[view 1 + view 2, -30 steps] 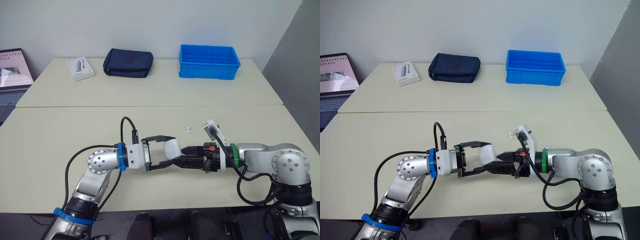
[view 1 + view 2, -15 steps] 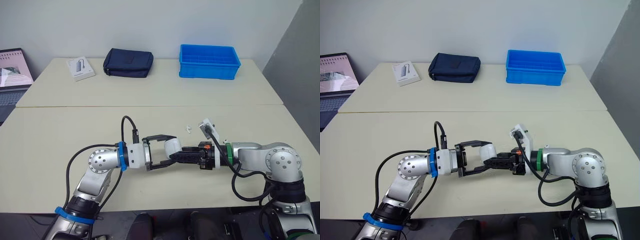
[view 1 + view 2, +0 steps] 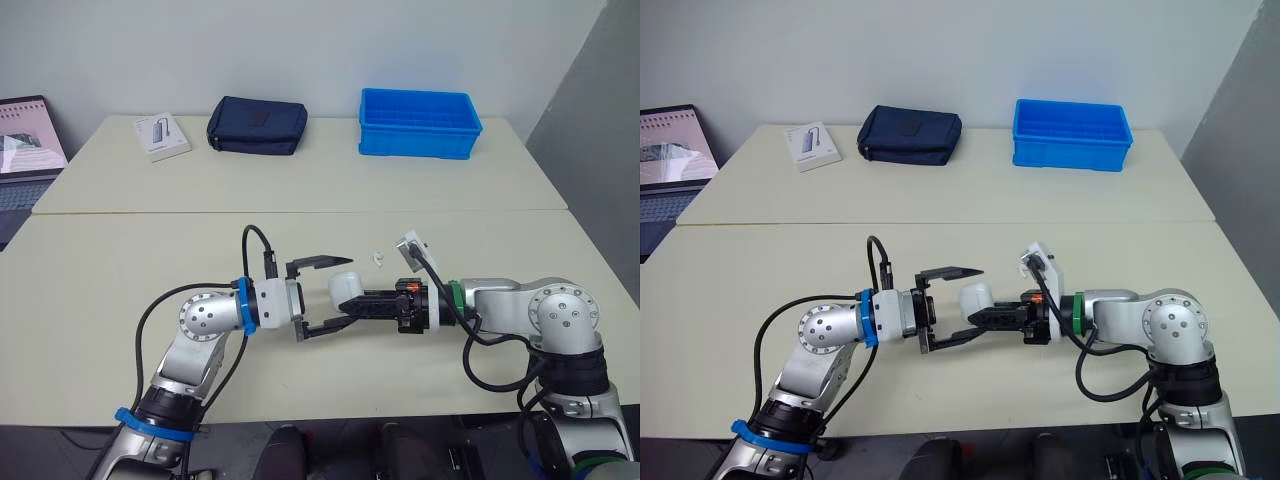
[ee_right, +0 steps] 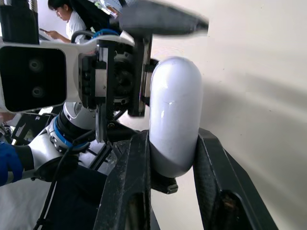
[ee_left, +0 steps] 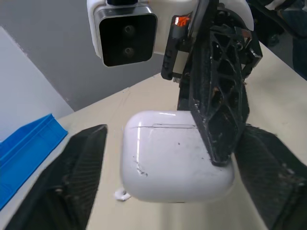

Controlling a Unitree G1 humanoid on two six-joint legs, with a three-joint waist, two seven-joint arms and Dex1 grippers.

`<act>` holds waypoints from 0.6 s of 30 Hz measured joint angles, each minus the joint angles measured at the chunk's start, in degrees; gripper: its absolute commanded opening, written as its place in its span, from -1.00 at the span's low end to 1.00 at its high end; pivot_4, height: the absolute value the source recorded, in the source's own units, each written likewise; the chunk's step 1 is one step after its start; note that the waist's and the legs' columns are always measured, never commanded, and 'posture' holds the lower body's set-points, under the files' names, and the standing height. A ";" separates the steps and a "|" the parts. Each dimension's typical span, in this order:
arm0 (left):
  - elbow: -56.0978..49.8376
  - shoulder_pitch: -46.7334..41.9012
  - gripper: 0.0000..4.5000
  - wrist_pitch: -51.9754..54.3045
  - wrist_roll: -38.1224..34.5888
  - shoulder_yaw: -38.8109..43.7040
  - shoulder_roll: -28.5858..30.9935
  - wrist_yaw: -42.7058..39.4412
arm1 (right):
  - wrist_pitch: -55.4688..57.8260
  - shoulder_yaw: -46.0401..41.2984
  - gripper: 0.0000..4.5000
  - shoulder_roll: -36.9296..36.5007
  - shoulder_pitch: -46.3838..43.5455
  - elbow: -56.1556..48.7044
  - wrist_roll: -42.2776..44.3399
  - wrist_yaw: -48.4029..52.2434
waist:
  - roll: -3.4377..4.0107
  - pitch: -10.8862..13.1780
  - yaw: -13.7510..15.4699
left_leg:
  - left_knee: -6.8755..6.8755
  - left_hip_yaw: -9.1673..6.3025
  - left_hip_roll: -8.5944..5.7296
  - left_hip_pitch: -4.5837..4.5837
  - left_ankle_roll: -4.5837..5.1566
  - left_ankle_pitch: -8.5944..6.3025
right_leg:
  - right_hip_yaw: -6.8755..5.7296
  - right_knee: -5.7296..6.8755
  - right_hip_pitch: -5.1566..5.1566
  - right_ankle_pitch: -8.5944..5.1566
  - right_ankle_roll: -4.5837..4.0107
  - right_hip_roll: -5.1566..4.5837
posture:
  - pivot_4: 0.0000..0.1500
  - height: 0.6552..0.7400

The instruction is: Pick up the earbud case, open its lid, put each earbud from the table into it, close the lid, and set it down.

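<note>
The left gripper (image 3: 338, 293) has spread wide and let go of the earbud case (image 3: 345, 288). The right gripper (image 4: 172, 139) is now clamped on one end of the case, above the bench (image 3: 120, 270) mid-front. The handover looks done, with the lid shut. Both forearms lie low, facing each other. An earbud (image 3: 377, 258) waits just behind.

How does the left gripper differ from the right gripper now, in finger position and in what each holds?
The left gripper is open, its fingers spread wide on either side of the earbud case; the right gripper is shut on that case. The left gripper holds nothing; the right gripper carries the case. A blue ring sits behind the left gripper, a green ring behind the right gripper. Both point towards each other.
</note>
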 measured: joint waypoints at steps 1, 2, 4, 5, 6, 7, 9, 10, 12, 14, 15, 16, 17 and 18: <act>-0.02 -0.24 1.00 1.52 0.04 -0.01 0.64 0.00 | 0.02 0.24 -0.65 -0.47 -0.13 0.08 -0.27 0.21 | 0.00 0.00 -0.01 | 0.00 0.00 0.00 0.00 0.00 0.00 | 0.00 0.01 0.00 0.00 0.00 0.00 | 1.00 0.57; 0.10 -0.34 1.00 4.73 -0.04 -0.05 1.89 -0.05 | 0.06 0.47 -0.65 -1.20 -0.50 0.39 -0.77 0.62 | 0.00 0.00 -0.07 | 0.00 0.00 0.00 0.00 0.00 0.00 | 0.01 0.01 -0.01 0.00 0.00 0.00 | 1.00 0.57; 1.27 -0.27 1.00 14.98 -0.62 -0.04 5.83 -0.24 | 0.26 0.88 -0.65 -4.33 -1.64 0.87 -2.88 2.41 | 0.03 0.02 -0.34 | 0.00 0.01 0.00 0.01 0.00 0.00 | 0.01 0.05 -0.04 0.00 0.00 0.01 | 1.00 0.57; 2.20 0.12 1.00 19.64 -1.33 0.00 7.94 -0.96 | 0.25 1.34 -0.65 -6.63 -2.20 0.82 -4.41 3.86 | 0.03 0.02 -0.48 | -0.02 0.00 0.00 0.01 0.00 0.00 | 0.00 0.04 -0.06 0.00 0.00 0.01 | 1.00 0.57; 2.95 0.66 1.00 23.88 -2.03 0.11 9.60 -1.58 | 0.02 2.04 -0.65 -9.10 -2.57 0.64 -6.25 5.65 | 0.04 0.02 -0.68 | -0.03 0.00 0.01 0.01 0.00 0.00 | -0.01 0.02 -0.06 -0.01 0.00 0.01 | 1.00 0.57; 3.10 1.11 1.00 28.50 -2.63 0.11 11.03 -2.29 | -0.60 4.00 -0.65 -12.45 -3.12 -0.14 -9.23 8.35 | 0.05 0.04 -0.74 | -0.04 -0.01 0.01 -0.05 0.00 0.00 | -0.03 0.00 -0.12 -0.02 0.00 0.01 | 1.00 0.57; 2.10 1.37 1.00 35.62 -4.59 0.14 12.55 -3.20 | -3.43 9.09 -0.65 -18.33 -4.70 -2.68 -15.74 14.32 | 0.06 0.04 -0.74 | -0.01 -0.02 0.00 -0.42 0.00 0.00 | -0.03 0.02 -0.53 -0.01 0.01 -0.01 | 1.00 0.57; 0.65 1.33 1.00 39.00 -5.64 0.08 12.88 -3.73 | -6.24 12.83 -0.65 -21.52 -5.64 -4.46 -19.93 18.09 | 0.07 0.05 -0.75 | 0.01 -0.03 0.00 -0.59 0.00 0.00 | -0.04 0.03 -0.68 -0.01 0.02 0.00 | 1.00 0.57; -2.42 0.24 1.00 43.51 -6.68 -0.43 12.91 -3.84 | -11.81 19.01 -0.65 -26.18 -7.04 -7.09 -27.74 24.76 | 0.06 0.05 -0.73 | 0.02 -0.08 0.00 -0.75 0.00 0.00 | -0.10 -0.02 -0.77 -0.02 0.05 0.00 | 1.00 0.57; -5.23 -2.00 1.00 47.28 -6.63 -1.74 12.89 -3.57 | -17.79 24.77 -0.65 -29.02 -8.11 -8.78 -35.13 30.67 | 0.06 0.05 -0.73 | 0.01 -0.06 -0.02 -0.80 0.00 0.00 | -0.08 -0.01 -0.82 -0.03 0.06 -0.01 | 1.00 0.57; -6.54 -3.09 1.00 48.77 -6.59 -2.36 12.77 -3.39 | -20.36 26.94 -0.65 -29.71 -8.41 -9.31 -38.52 32.97 | 0.05 0.05 -0.77 | 0.02 -0.06 -0.02 -0.80 0.00 0.00 | -0.08 -0.02 -0.83 -0.03 0.06 0.00 | 1.00 0.57; -7.79 -4.20 1.00 50.04 -6.44 -3.18 12.60 -3.21 | -22.81 29.02 -0.65 -30.35 -8.73 -9.63 -41.80 35.01 | 0.05 0.05 -0.78 | 0.02 -0.05 -0.02 -0.79 0.00 0.00 | -0.06 -0.01 -0.83 -0.03 0.07 0.00 | 1.00 0.57; -9.14 -5.20 1.00 50.99 -6.15 -4.16 12.37 -2.90 | -25.15 30.82 -0.65 -30.62 -8.88 -9.77 -44.89 36.83 | 0.05 0.05 -0.79 | 0.02 -0.05 -0.02 -0.79 0.00 0.00 | -0.06 -0.01 -0.83 -0.03 0.07 0.00 | 1.00 0.57; -10.20 -5.94 1.00 51.50 -5.80 -5.00 12.02 -2.51 | -26.60 31.96 -0.65 -30.64 -8.91 -9.78 -47.08 38.09 | 0.05 0.05 -0.79 | 0.02 -0.04 -0.02 -0.79 0.00 0.00 | -0.05 0.00 -0.83 -0.03 0.07 0.00 | 1.00 0.57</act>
